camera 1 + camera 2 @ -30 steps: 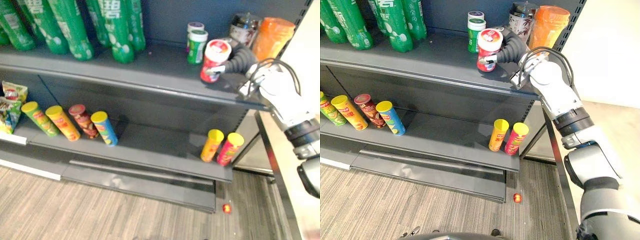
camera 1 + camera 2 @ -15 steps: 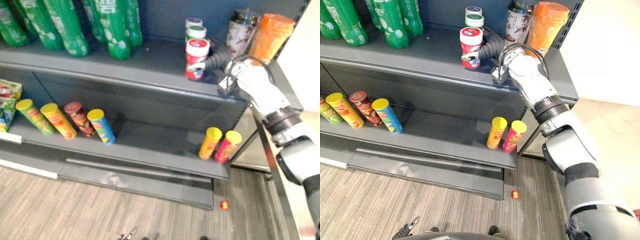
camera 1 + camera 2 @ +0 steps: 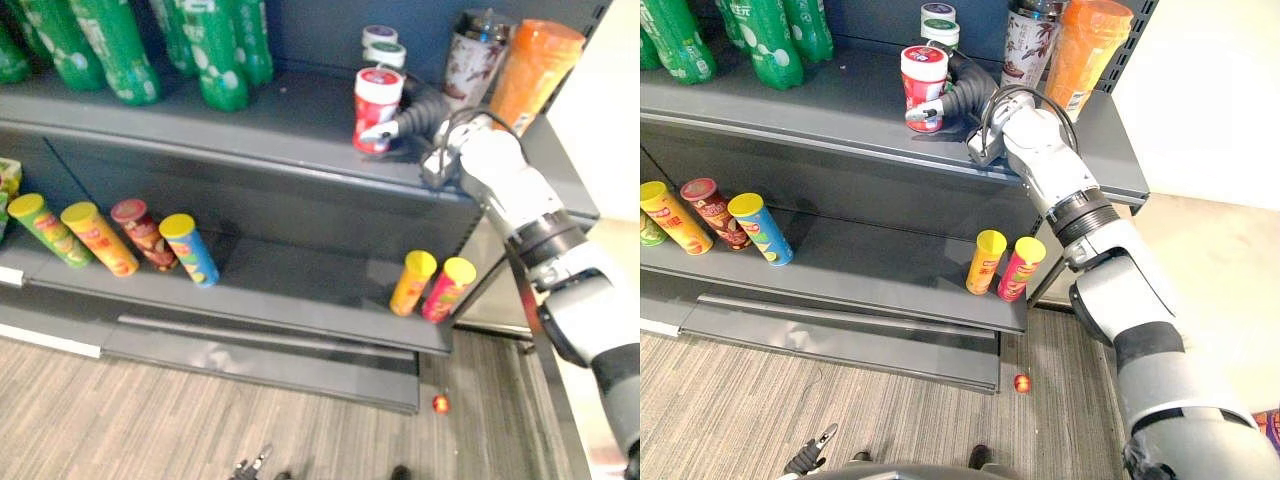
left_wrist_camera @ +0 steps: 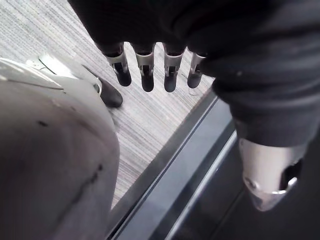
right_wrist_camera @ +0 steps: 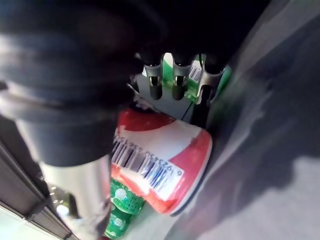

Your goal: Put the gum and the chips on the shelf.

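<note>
- Dark grey metal shelf unit (image 3: 300, 140) on striped grey carpet (image 3: 150, 420). Positions below are relative to the red-and-white gum canister (image 3: 377, 105).
- Canister sits on the upper shelf board near its front edge, roughly upright. Can't tell if the base is fully down.
- Right hand (image 3: 415, 112) is gripping the canister: thumb (image 3: 918, 113) across the low front, fingers (image 5: 175, 85) curled round the back.
- Just behind it: a green gum bottle with a pale lid (image 3: 384, 52), and behind that a white one with a purple lid.
- Behind and to its right: brown-patterned jar with dark lid (image 3: 475, 60), then tall orange container (image 3: 535, 65).
- Well apart to its left: green soda bottles (image 3: 215, 50).
- One shelf down, slightly right: yellow chip tube (image 3: 412, 283) and pink chip tube (image 3: 447, 288), side by side, both leaning.
- One shelf down, far left: row of four leaning chip tubes (image 3: 188, 248).
- Below, on the carpet: small red object (image 3: 439, 404).
- Left hand (image 4: 200, 30) is down at floor level by the shelf base, fingers straight, holding nothing.
</note>
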Tool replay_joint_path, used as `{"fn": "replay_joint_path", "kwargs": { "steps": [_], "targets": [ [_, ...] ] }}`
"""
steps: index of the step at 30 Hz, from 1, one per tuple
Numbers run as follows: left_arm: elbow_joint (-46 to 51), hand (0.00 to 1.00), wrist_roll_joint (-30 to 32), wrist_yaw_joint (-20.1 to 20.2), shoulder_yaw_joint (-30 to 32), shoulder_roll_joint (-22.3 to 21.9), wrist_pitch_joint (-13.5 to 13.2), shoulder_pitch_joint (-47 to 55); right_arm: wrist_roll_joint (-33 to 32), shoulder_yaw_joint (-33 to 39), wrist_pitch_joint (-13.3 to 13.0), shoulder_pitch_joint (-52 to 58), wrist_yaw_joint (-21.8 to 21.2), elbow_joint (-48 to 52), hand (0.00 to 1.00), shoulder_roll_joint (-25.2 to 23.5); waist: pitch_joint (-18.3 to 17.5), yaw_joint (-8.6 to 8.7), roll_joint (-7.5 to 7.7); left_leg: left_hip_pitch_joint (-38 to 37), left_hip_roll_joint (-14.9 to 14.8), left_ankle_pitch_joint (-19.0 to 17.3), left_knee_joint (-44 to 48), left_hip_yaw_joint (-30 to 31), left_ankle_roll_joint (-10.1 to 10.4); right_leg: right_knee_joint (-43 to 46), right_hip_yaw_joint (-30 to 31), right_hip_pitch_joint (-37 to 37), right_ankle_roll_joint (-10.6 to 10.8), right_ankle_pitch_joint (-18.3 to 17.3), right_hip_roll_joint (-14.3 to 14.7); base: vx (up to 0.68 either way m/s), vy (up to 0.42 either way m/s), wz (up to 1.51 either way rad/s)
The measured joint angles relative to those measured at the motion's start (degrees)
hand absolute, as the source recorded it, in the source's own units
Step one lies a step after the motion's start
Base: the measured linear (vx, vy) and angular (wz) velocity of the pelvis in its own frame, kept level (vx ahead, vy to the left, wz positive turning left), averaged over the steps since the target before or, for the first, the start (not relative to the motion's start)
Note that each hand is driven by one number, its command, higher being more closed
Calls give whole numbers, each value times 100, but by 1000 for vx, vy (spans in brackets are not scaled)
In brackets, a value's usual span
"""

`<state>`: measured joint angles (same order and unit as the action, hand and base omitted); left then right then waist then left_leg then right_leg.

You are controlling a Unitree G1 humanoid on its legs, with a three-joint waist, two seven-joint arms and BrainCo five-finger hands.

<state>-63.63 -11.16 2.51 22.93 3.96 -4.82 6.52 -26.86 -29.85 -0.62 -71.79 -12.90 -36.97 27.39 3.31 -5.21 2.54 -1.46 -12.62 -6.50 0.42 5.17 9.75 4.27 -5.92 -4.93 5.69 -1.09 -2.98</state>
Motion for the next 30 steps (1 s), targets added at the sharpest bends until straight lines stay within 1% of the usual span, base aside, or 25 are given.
{"fn": "replay_joint_path", "kwargs": {
  "steps": [6,7,9,10,11,12,14,15,17,22,23,24,25,26,28,30],
  "targets": [
    [48,0,-2,-1,123,4,0,124,-477,27,-63,7,37,810,0,630,29,10,80,-70,30,0,-28,-132,0,25,208,-77,1,1,0,20,4,-15],
    [53,0,-3,2,164,5,0,170,-592,45,-106,6,81,1057,0,897,27,44,94,-129,55,0,-30,-132,0,30,309,-77,3,2,-9,22,7,-28],
    [53,0,-2,2,172,5,0,180,-716,71,-125,7,123,1225,0,1073,28,72,95,-160,71,-1,-43,-134,0,34,351,-77,3,2,-18,6,7,-17],
    [53,0,-3,5,172,14,-1,182,-881,208,-152,7,130,1475,0,1274,28,173,95,-179,77,-1,-75,-139,0,39,365,-84,4,2,-21,-8,8,-6],
    [52,0,-2,5,173,19,-1,183,-962,266,-174,8,135,1548,0,1316,28,204,95,-184,75,-2,-91,-141,1,41,367,-90,4,2,-19,-23,9,-7],
    [52,0,-2,6,172,22,-1,183,-1045,321,-295,10,135,1702,0,1428,28,235,95,-206,70,-3,-123,-158,1,49,398,-106,4,2,-11,-22,4,-7],
    [52,0,-2,6,173,23,-2,191,-1175,422,-404,43,125,1886,0,1501,28,245,97,-247,69,-6,-144,-198,2,87,452,-131,5,1,-2,-20,2,-16],
    [52,0,-2,7,172,22,-2,203,-1198,496,-517,92,127,1987,0,1510,26,251,99,-286,67,-10,-162,-268,-1,104,508,-140,5,2,7,-24,2,-19],
    [50,0,0,8,172,31,-2,215,-1199,519,-598,197,127,2198,0,1601,20,263,109,-285,70,-14,-175,-288,-3,130,549,-172,9,4,11,-39,1,-12],
    [42,0,4,8,170,52,-2,242,-1200,873,-630,871,121,2902,0,1865,-3,293,143,-290,71,-13,-208,-308,-3,151,585,-200,10,4,17,-21,0,-2],
    [41,0,10,8,170,52,-4,245,-1201,1027,-660,1034,117,3158,0,1981,-6,294,147,-295,71,-13,-211,-307,-4,151,584,-212,10,4,18,35,3,0],
    [41,0,14,9,170,58,-4,261,-1202,1457,-781,1360,107,3574,0,2098,-12,307,157,-285,71,-12,-218,-307,-4,150,584,-229,10,4,19,37,4,0],
    [42,0,16,10,170,62,-5,271,-1203,1674,-839,1499,106,3732,0,2113,-16,320,162,-281,72,-12,-222,-308,-4,150,584,-238,10,4,19,42,6,-2],
    [36,0,24,11,169,69,-4,284,-1234,2084,-988,1762,109,3989,0,2113,-24,354,172,-276,76,-12,-226,-312,-4,150,590,-249,10,4,16,29,8,-4],
    [36,0,75,12,162,71,-5,280,-1293,2891,-1198,2438,132,4449,0,2104,-60,377,201,-278,83,-12,-232,-323,-4,147,619,-261,11,4,14,24,10,-5],
    [35,0,111,15,158,70,-7,280,-1375,3287,-1268,2918,142,4757,0,2049,-84,379,225,-278,83,-13,-235,-340,-4,147,636,-272,11,4,16,10,7,-6]
  ]
}}
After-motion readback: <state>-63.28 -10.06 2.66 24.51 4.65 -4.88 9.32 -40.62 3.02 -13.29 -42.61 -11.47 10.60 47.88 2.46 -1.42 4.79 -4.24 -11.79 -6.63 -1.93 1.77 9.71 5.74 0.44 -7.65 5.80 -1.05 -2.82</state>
